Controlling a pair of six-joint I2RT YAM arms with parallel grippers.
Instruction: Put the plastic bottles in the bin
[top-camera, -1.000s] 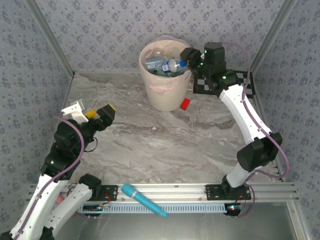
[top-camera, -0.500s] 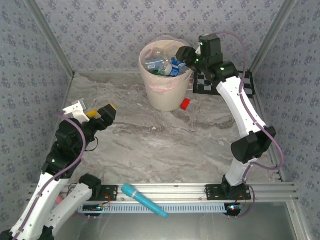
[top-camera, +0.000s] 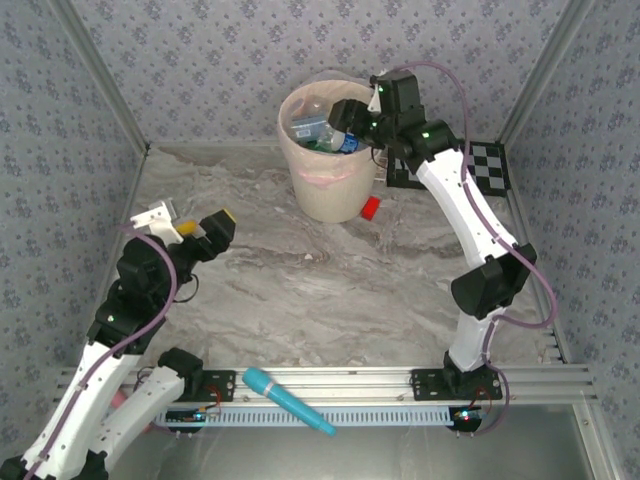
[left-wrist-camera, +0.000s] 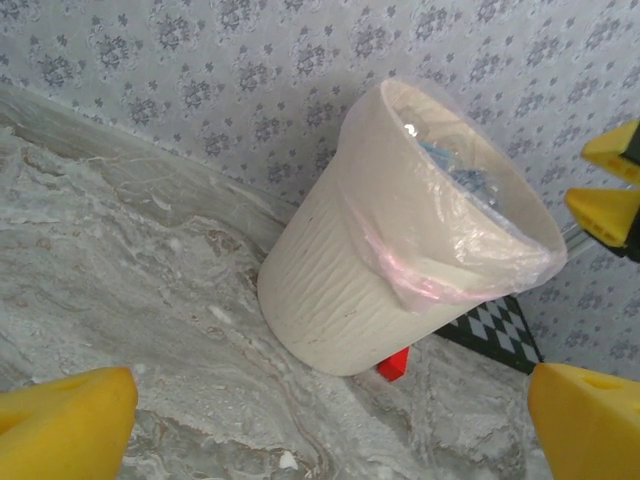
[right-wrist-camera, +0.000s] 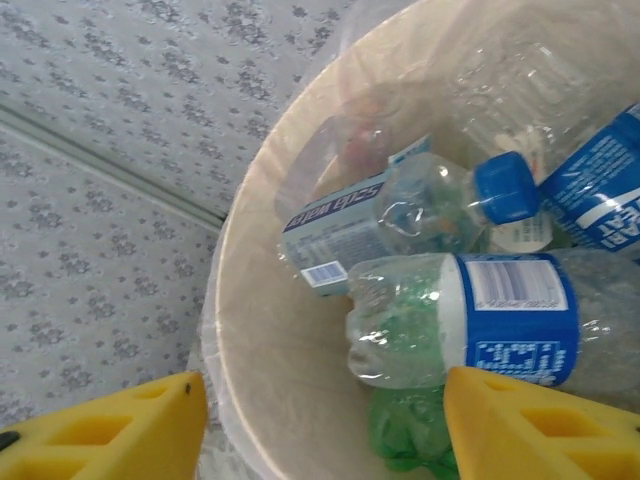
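Observation:
The bin is a pale peach bucket with a clear liner, standing at the back of the table. Several plastic bottles lie inside it, clear ones with blue labels and a green one. My right gripper hangs over the bin's right rim with its jaws open. A clear bottle with a blue label lies in the bin beside the right finger, and the left finger stands well apart from it. My left gripper is open and empty at the left, facing the bin.
A small red block sits on the table at the bin's right foot. A checkerboard card lies flat at the back right. A blue wand lies on the front rail. Patterned walls close in three sides.
My right arm has swung left over the bin and its jaws have widened. The blue-labelled bottle it carried now lies among those in the bin. The left arm has not moved.

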